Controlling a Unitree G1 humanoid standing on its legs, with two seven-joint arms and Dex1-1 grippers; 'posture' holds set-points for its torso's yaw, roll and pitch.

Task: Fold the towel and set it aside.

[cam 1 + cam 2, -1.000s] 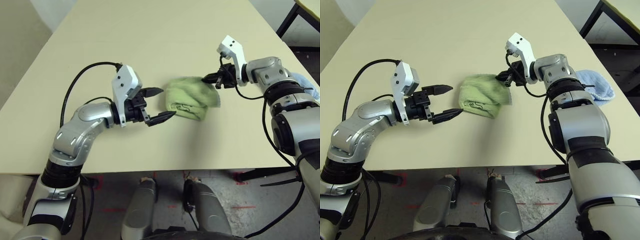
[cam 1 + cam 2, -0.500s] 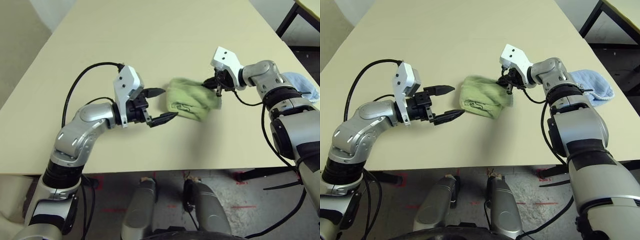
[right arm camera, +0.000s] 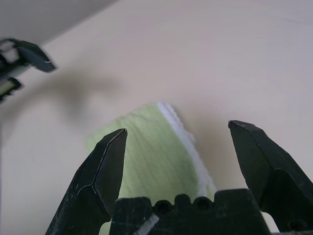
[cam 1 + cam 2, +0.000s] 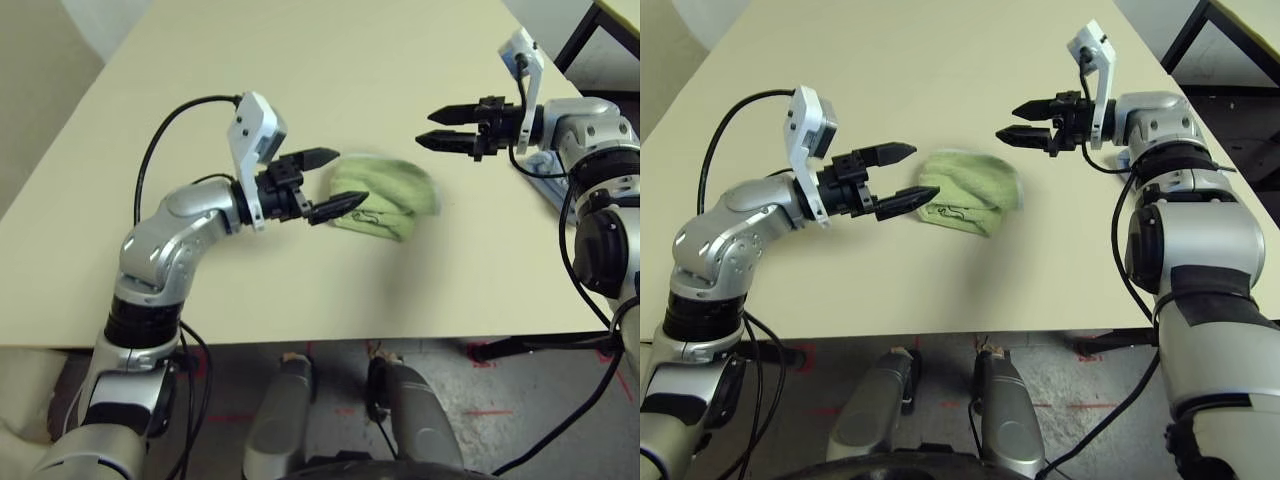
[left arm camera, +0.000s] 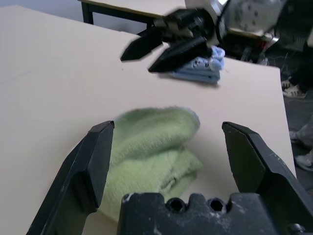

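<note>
Right hand (image 4: 436,127) just let go of the green towel (image 4: 385,197): a second ago it was pinched shut on the towel's far right edge, now fingers wide, empty, lifted off and pulled back right of the towel. Left hand (image 4: 332,182) also wide open, holding nothing, has come up and in, now just at the towel's left edge, lower fingertip over it. Towel sits free on the table (image 4: 300,60) as a folded bundle, dark embroidery facing the robot. Blue folded towel (image 5: 199,68) lies well right of it. Read: fold looks done, release confirmed. Set-aside not done yet; the left hand looks best placed for the pickup.
</note>
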